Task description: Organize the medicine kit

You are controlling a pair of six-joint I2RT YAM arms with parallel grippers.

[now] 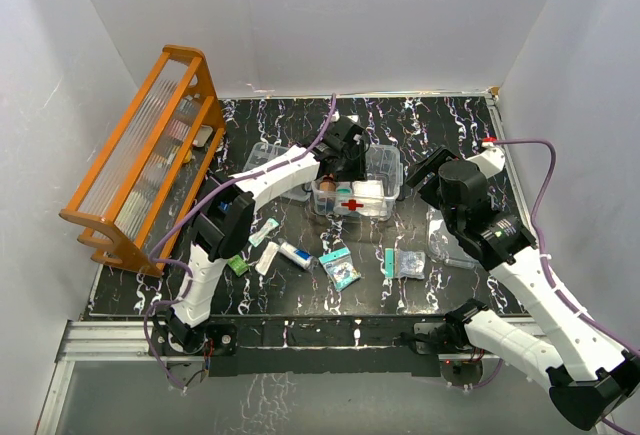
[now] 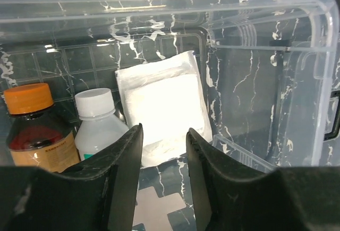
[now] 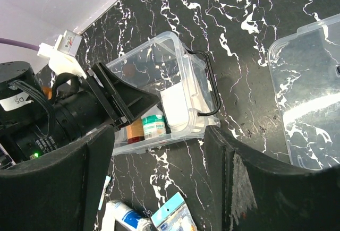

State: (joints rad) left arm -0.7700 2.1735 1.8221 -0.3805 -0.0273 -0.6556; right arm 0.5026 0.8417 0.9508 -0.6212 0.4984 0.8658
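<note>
While the left hand point(image 2: 163, 131) hangs over the medicine box point(image 1: 390, 165), we see its two fingers a little way apart, with nothing pinched between them. The box sits in the middle of the desk point(image 1: 420, 125), with its long side going left to right and its red cross facing the near edge. Inside it, just past the fingers, a white pack point(image 2: 162, 109) lies flat. To the left of the pack stand a brown bottle point(image 2: 32, 130) with an orange cap and a pale bottle point(image 2: 98, 122) with a white cap.

The right hand point(image 3: 162, 133) hangs to the right of the box, with its fingers wide and nothing in them. The lid point(image 3: 308, 77) lies flat on the desk near that hand.

We think more things need to go in. A tube point(image 1: 295, 253) and a blue pack point(image 1: 340, 268) lie on the near side of the box, closer to the left arm. A clear bag point(image 1: 403, 262) lies nearer the right arm. So each hand would have to pull back toward the near edge to pick one up.
</note>
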